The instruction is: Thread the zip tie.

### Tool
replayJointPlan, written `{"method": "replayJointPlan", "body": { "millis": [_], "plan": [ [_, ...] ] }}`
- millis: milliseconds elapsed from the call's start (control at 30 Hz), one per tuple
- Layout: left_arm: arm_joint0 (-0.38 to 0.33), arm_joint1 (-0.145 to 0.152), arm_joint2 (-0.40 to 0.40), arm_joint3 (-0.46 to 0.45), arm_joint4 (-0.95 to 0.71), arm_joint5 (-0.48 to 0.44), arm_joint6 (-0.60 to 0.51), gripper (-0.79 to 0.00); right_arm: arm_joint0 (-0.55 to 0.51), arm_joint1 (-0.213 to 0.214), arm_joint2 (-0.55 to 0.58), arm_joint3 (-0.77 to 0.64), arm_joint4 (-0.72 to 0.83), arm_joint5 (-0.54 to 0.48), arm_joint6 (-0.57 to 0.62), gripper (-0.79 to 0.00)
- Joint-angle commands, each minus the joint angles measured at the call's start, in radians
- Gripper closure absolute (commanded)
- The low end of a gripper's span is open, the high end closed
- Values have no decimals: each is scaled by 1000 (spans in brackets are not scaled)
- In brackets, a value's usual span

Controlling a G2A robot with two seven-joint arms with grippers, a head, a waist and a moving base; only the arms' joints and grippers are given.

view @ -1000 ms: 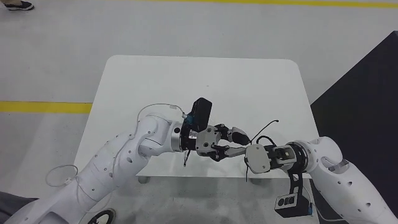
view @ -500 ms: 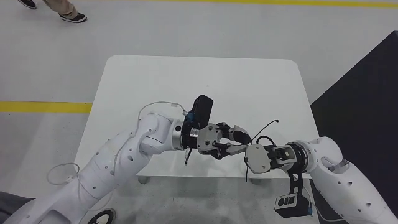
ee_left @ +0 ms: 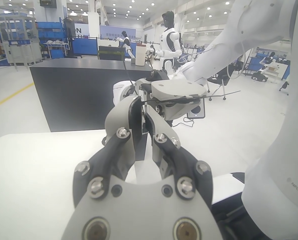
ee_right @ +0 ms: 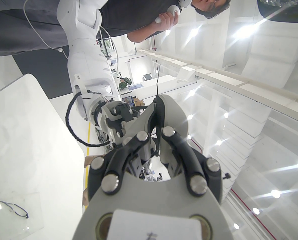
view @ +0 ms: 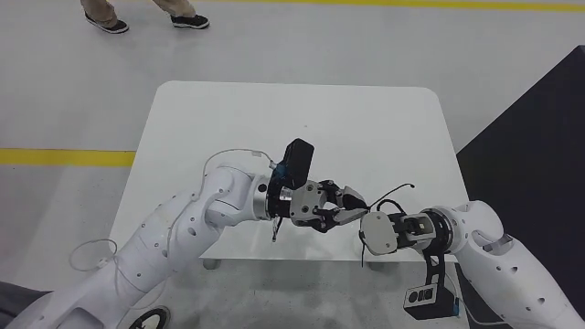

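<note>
Above the near edge of the worktop point(view: 274, 128), top view, the left end effector point(view: 361, 208) and right end effector point(view: 373, 228) meet tip to tip, both pinched shut on the zip tie point(view: 395, 189), its free tail arcing away. Left wrist view: the left end effector point(ee_left: 143, 111) is clamped on the thin strand, and the zip tie point(ee_left: 228, 93) runs on across the right end effector point(ee_left: 173, 99), where it could twist and slip out. Right wrist view: the right end effector point(ee_right: 156, 106) nips the zip tie point(ee_right: 157, 81) just below its upstanding end, and opposing pulls may buckle it.
</note>
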Motion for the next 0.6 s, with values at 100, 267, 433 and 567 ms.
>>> {"method": "replayJointPlan", "body": {
  "millis": [100,267,433,567],
  "plan": [
    [1,-1,2,-1,2,0,1,0,0,0,0,0,0,0,0,0],
    [2,-2,5,-2,10,0,0,0,-3,-2,2,-11,-4,-4,30,0],
    [-2,-5,10,1,11,0,-2,0,-9,-3,30,-18,-15,11,50,0],
    [-1,-5,12,2,11,0,-4,0,-17,-3,59,-23,-13,11,50,0]
  ]
}}
